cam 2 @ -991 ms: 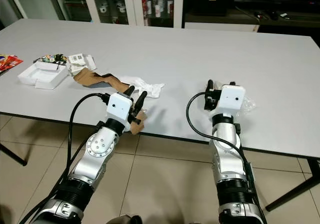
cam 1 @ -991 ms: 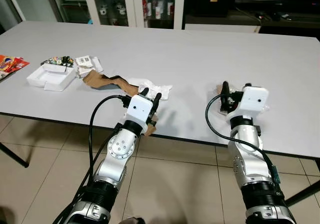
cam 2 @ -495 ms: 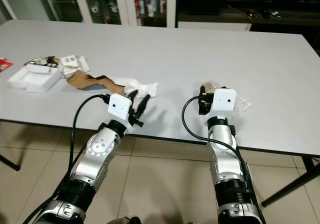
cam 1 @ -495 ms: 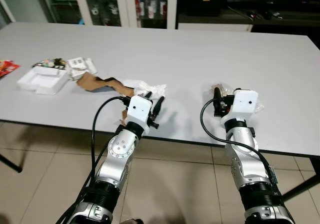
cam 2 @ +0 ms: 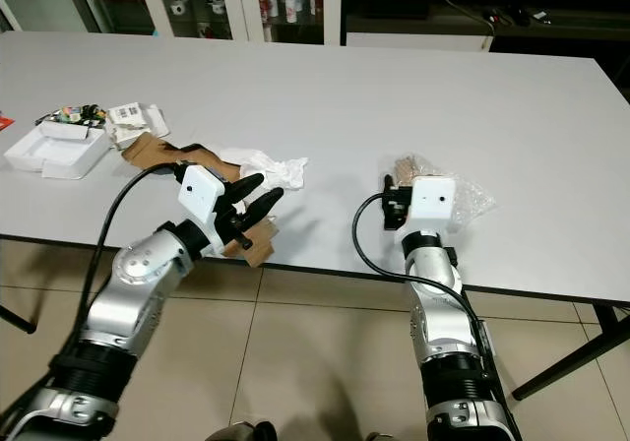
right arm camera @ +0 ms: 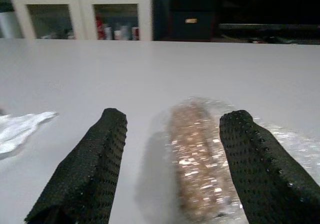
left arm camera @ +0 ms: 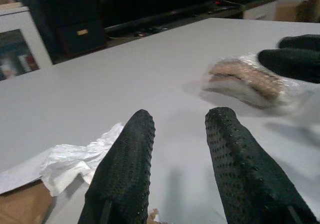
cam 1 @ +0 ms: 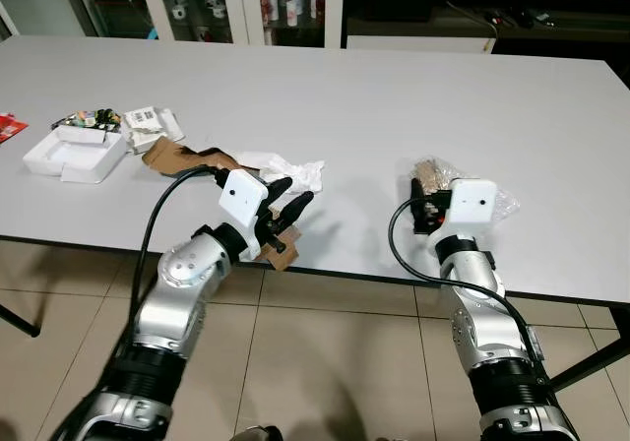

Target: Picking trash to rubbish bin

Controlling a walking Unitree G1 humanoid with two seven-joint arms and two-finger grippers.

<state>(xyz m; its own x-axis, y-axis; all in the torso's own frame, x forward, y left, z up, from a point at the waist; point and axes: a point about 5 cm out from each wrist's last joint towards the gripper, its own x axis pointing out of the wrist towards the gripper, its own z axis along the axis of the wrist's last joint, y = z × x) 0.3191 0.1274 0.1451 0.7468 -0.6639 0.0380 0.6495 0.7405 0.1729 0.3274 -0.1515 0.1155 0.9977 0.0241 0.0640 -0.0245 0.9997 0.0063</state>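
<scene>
1 clear plastic wrapper [right arm camera: 200, 169] holding something brown, flanked by open right tool [right arm camera: 175, 164]; left tool [left arm camera: 177, 169] open, empty.

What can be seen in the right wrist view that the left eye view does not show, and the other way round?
Right wrist view: a close look at the clear plastic wrapper with something brown inside, lying between the open fingers of the right gripper.

Left eye view: the white foam tray, the brown cardboard piece, the left gripper, both silver arms and the tiled floor.

Both: the grey table, the crumpled white paper and the glass-door cabinet behind.
</scene>
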